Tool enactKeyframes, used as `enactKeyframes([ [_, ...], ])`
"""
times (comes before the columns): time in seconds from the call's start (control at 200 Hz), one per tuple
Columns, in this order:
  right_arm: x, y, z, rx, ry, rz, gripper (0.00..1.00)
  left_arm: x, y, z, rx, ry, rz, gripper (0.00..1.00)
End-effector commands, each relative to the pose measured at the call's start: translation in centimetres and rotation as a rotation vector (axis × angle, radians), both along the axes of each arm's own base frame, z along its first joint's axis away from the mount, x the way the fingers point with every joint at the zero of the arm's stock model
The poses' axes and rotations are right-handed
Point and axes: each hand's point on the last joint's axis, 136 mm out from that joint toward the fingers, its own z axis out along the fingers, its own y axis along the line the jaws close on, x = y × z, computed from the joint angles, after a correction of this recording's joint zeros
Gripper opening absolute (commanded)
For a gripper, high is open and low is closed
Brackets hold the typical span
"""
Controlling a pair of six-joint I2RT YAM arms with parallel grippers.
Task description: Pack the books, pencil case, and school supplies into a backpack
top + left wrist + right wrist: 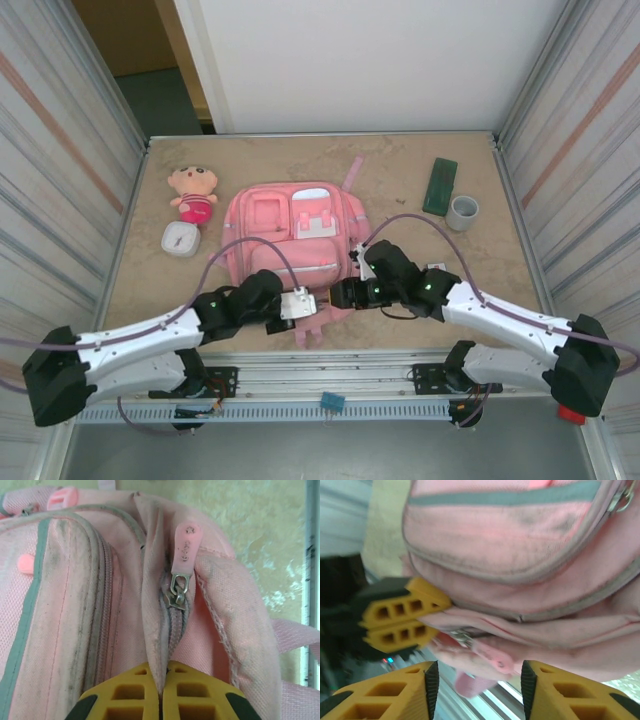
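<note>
While the pink backpack lies flat in the middle of the tabletop, both arms reach to its 6 o'clock edge. The left tool is pinched tight on a fold of the backpack's cloth, right beside the zip. In the left wrist view, the pink zip tag hangs just past that pinch, toward 12 o'clock. The right tool is spread wide. The zip tag sits between its two fingers, and they do not grip it.

I think the job is only at its start, and the step now looks like opening the zip. I cannot tell how far the zip is open. Nothing looks packed yet.

The dark green pencil case lies on the tabletop at about 2 o'clock from the backpack, well apart from it. A grey cup sits just beside it. A plush doll sits at 10 o'clock, and it is not part of the job.

What is left is opening the bag, then putting in the pencil case, the books and the school supplies.
</note>
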Motion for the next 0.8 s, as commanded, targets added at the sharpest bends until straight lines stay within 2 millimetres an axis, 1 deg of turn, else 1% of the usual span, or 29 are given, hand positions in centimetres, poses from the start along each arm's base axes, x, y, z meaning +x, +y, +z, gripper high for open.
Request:
enactKeyframes([
  [0.0, -0.7, 0.2, -0.3, -0.091, -0.093, 0.167, 0.49, -0.9, -1.1, 2.7, -0.144, 0.004, -0.055, 0.0],
  [0.065, -0.8, 1.2, 0.0, -0.087, -0.103, 0.216, 0.49, -0.9, -0.9, 3.0, -0.149, -0.002, -0.053, 0.0],
  [0.175, -1.0, 2.7, 0.6, -0.072, -0.121, 0.279, 0.5, -0.9, -1.3, 3.2, -0.16, 0.002, -0.056, 0.0],
  [0.22, -0.8, 3.1, 0.4, -0.083, -0.127, 0.287, 0.5, -0.9, -1.4, 3.2, -0.158, 0.009, -0.06, 0.0],
  [0.331, -0.5, 3.5, 0.3, -0.094, -0.139, 0.301, 0.5, -1.0, -1.8, 3.4, -0.163, 0.018, -0.078, 0.0],
  [0.426, -0.8, 3.6, -0.1, -0.118, -0.125, 0.324, 0.5, -0.9, -1.8, 4.0, -0.182, 0.009, -0.07, 0.0],
  [0.581, -1.2, 3.1, -1.1, -0.189, -0.135, 0.33, 0.43, -0.4, -1.8, 5.5, -0.268, 0.005, -0.044, 0.0],
  [0.696, -1.4, 3.0, -1.4, -0.199, -0.123, 0.337, 0.43, -0.3, -1.6, 6.2, -0.306, 0.001, -0.037, 0.0],
  [0.732, -1.5, 3.2, -1.3, -0.194, -0.124, 0.34, 0.41, -0.2, -1.5, 6.3, -0.307, -0.003, -0.033, 0.0],
  [0.797, -1.2, 3.1, -1.2, -0.202, -0.134, 0.327, 0.31, -0.1, -1.3, 6.4, -0.303, -0.006, -0.025, 0.0],
])
